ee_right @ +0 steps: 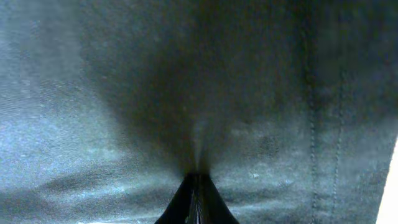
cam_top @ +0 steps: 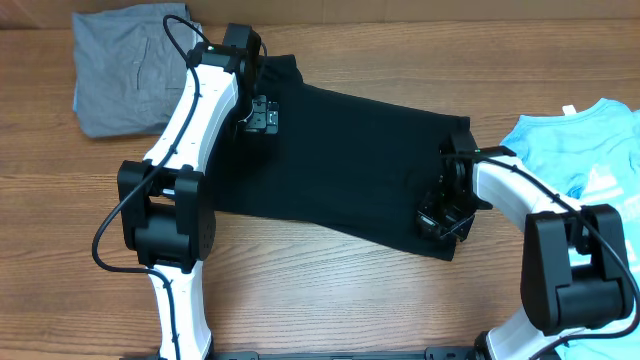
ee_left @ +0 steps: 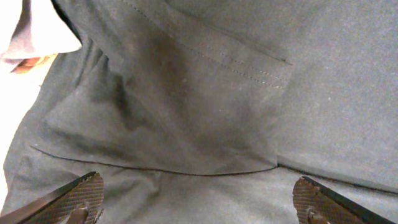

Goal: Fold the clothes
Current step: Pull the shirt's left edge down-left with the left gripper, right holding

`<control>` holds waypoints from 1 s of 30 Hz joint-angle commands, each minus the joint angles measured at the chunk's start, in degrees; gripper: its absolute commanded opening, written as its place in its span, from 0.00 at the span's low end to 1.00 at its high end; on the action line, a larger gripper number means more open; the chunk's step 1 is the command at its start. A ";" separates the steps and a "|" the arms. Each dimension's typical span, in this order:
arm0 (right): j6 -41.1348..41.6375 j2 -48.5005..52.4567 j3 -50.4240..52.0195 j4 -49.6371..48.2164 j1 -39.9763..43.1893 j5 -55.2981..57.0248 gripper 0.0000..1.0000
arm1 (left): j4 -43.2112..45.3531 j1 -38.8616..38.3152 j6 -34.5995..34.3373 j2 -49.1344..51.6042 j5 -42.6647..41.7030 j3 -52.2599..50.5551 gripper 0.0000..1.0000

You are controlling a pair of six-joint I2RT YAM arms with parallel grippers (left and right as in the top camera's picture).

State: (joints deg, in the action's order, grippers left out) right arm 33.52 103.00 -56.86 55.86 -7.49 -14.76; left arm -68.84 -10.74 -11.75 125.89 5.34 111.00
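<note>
A black shirt (cam_top: pixel 350 160) lies spread flat across the middle of the table. My left gripper (cam_top: pixel 262 118) is open and hovers low over the shirt's upper left part. In the left wrist view its fingers (ee_left: pixel 199 202) straddle a sleeve with a stitched hem (ee_left: pixel 186 112). My right gripper (cam_top: pixel 445 222) is at the shirt's lower right corner. In the right wrist view its jaws (ee_right: pixel 196 180) are shut, with black cloth (ee_right: pixel 124 93) puckering into the tips.
A folded grey garment (cam_top: pixel 125 70) lies at the back left. A light blue shirt (cam_top: pixel 590 145) lies at the right edge. Bare wooden table (cam_top: pixel 330 290) runs along the front.
</note>
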 commanded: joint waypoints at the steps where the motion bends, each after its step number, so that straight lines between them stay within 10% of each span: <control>1: 5.20 -0.11 3.61 0.13 0.15 1.20 0.04 | -0.15 0.31 -0.72 -0.85 -0.94 0.63 1.00; 22: 21.88 -16.68 5.68 17.14 5.27 19.23 0.04 | -1.25 0.31 -0.22 -0.85 -1.79 0.63 1.00; 23: 20.20 -18.60 5.20 16.94 6.16 19.15 0.04 | -1.53 0.31 0.48 -0.85 -2.89 0.63 0.93; 27: 10.84 -24.98 2.16 16.22 9.01 15.69 0.05 | -3.89 0.31 1.01 -0.85 -5.09 0.26 0.13; 30: 5.81 -27.08 0.46 14.97 9.53 12.59 0.27 | -4.57 0.46 0.35 -0.83 -4.70 -1.20 0.04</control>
State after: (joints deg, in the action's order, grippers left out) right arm 46.87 78.11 -53.84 71.68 1.63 0.73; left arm -73.12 -10.74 -11.53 125.89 1.89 110.93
